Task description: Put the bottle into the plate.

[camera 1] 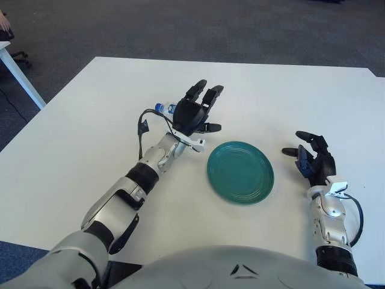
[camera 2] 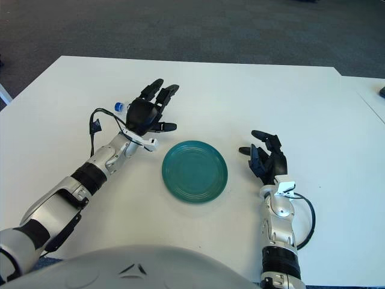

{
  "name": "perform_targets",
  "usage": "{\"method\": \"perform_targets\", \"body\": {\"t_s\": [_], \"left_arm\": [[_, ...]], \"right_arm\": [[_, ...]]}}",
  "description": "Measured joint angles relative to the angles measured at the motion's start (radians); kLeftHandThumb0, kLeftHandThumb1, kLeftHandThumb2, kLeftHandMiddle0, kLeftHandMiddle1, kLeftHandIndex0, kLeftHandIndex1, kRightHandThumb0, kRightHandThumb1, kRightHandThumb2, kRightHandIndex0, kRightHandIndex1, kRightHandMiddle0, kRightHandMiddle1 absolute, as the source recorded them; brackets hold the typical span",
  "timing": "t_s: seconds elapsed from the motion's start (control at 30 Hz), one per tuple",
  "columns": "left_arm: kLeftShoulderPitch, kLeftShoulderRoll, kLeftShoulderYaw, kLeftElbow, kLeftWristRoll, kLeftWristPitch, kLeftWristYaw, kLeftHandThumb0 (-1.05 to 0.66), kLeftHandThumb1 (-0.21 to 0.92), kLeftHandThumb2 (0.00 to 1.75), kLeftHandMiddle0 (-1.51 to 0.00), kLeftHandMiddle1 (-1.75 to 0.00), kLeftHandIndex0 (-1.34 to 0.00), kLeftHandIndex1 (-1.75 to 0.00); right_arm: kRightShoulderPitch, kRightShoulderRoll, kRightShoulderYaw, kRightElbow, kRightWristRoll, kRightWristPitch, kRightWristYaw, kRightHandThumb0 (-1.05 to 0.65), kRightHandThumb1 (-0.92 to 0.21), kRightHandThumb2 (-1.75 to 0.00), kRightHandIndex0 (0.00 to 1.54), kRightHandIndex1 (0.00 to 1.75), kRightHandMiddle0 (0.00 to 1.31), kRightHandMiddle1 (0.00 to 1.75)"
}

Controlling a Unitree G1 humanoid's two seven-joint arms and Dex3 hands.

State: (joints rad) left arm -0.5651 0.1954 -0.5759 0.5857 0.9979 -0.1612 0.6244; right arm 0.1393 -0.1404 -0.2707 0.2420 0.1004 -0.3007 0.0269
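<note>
Left eye view: the bottle [camera 1: 164, 108] is seen lying on its side on the white table [camera 1: 78, 150], blue cap pointing to the robot's left, well apart from the teal plate [camera 1: 240, 171]. Most of its body is hidden behind the left hand [camera 1: 191, 114], which is held over it with fingers [camera 1: 207, 96] spread and nothing grasped; whether the palm touches the bottle cannot be told. The right hand [camera 1: 313, 159] shows just right of the plate, fingers loosely spread, holding nothing. The plate is seen bare, so the transfer is judged not yet begun. The bottle is judged small, light, clear plastic: thin-walled, smooth, prone to rolling when nudged and to denting under a hard squeeze. A hold across the mid-body is judged best, fingers on the far side and thumb on the near side, clear of the narrow cap end. A gentle closing is advised, to avoid flicking it away.
</note>
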Motion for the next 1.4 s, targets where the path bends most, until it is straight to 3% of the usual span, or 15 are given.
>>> {"method": "perform_targets", "body": {"t_s": [0.53, 0.83, 1.4], "left_arm": [[-0.060, 0.008, -0.051, 0.029, 0.070, 0.105, -0.090, -1.05, 0.92, 0.77, -0.43, 0.00, 0.00, -0.62], [-0.138, 0.071, -0.027, 0.154, 0.024, 0.044, -0.088, -1.05, 0.92, 0.71, -0.43, 0.00, -0.04, -0.65], [-0.143, 0.102, 0.016, 0.227, -0.081, 0.015, -0.114, -1.05, 0.92, 0.59, -0.38, 0.00, -0.07, -0.70]], "right_arm": [[-0.019, -0.024, -0.006, 0.024, 0.007, 0.020, 0.004, -0.44, -0.92, -0.57, 0.60, 0.85, 0.20, 1.07], [-0.044, -0.045, -0.013, 0.053, 0.011, 0.027, 0.008, -0.43, -0.92, -0.56, 0.57, 0.85, 0.21, 1.01], [-0.067, -0.065, -0.027, 0.099, 0.031, 0.014, 0.013, -0.42, -0.92, -0.57, 0.55, 0.86, 0.21, 0.97]]}}
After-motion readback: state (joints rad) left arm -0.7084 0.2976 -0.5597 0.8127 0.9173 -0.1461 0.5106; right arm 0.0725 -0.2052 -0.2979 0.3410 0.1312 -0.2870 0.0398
